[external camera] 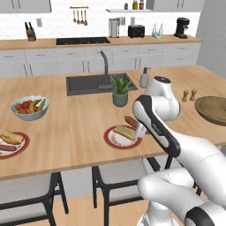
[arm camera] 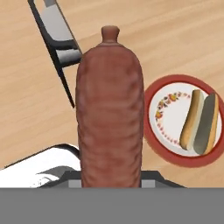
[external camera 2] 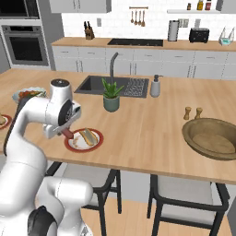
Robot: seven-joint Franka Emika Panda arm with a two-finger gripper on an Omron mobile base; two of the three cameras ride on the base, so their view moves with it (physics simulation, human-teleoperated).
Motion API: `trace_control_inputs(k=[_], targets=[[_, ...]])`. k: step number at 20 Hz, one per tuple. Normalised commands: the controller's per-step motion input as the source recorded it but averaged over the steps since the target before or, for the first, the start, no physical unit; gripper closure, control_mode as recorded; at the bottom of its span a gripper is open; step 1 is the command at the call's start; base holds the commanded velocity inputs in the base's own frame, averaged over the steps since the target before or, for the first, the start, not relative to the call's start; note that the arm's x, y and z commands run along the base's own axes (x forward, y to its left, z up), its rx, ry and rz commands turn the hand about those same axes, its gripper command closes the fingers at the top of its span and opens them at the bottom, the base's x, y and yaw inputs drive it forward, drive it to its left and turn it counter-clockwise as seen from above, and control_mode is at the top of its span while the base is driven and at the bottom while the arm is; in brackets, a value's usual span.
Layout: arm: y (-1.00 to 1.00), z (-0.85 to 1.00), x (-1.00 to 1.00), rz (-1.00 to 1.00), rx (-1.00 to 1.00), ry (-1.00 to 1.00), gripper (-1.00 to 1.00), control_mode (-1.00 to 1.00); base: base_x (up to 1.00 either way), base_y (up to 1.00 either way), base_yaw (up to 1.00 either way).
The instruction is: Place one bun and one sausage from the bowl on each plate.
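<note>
Sausage (arm camera: 109, 113) gripped in hand (external camera: 140, 129), above plate (arm camera: 168, 144) holding bun (arm camera: 199, 118).

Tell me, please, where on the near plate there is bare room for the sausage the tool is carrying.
The near plate is bare on its patterned half, between the red rim and the bun, which fills the other half. The sausage in the tool hangs beside that free half. Wide bare counter lies between this plate and the wooden bowl.
</note>
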Motion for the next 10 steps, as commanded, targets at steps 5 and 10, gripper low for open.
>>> trace_control_inputs(k=[5,10], targets=[[0.01,-0.65,0.14,0.04,0.0,-0.16,1.0,-1.0,0.0,0.0,0.0],[0.05,-0.46,0.46,0.0,0.0,-0.02,1.0,-1.0,0.0,0.0,0.0]])
